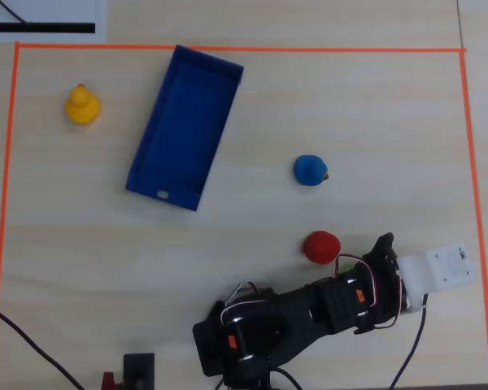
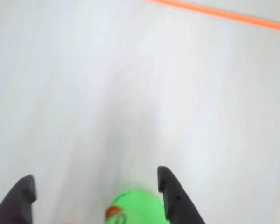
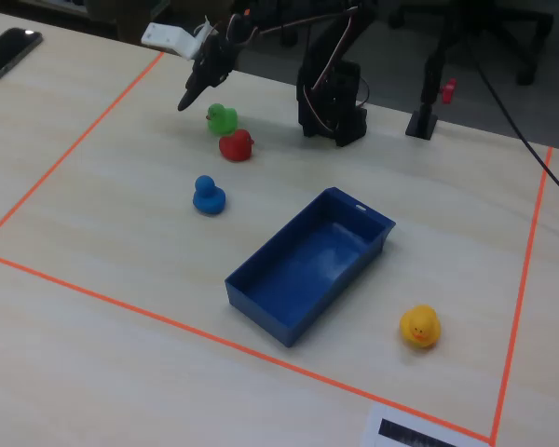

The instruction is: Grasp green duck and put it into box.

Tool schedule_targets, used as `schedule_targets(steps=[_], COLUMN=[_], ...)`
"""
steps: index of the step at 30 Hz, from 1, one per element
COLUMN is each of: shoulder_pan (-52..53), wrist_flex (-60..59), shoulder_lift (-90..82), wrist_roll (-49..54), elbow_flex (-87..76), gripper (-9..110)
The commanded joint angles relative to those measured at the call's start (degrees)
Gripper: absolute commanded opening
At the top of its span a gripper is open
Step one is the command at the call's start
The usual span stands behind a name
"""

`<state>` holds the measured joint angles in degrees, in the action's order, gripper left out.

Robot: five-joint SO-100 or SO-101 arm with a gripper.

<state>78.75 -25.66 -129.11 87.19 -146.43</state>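
Nothing is grasped yet: my black two-finger pincer [image 2: 95,189] hangs open just above the small bright green rubber duck [image 2: 135,206], which sits on the table at the back, a little left of centre in the fixed view, well apart from the long dark blue box [image 3: 261,291], still empty.

Overhead straight down, wrist close over table [image 2: 130,93], fixed obliquely opposite; all sharing tabletop
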Motion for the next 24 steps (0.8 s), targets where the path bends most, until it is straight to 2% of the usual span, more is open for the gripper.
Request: schedule_targets(steps=[1,15,24], shoulder_pan=[1.8,3.3,3.2], wrist_flex=[2.0,1.3,5.4], shoulder_lift=[-0.5,-9.6,-11.6], wrist_roll=[1.9,4.7,5.4], elbow_flex=[-0.4,-7.2,-13.1], gripper=[36,37,38])
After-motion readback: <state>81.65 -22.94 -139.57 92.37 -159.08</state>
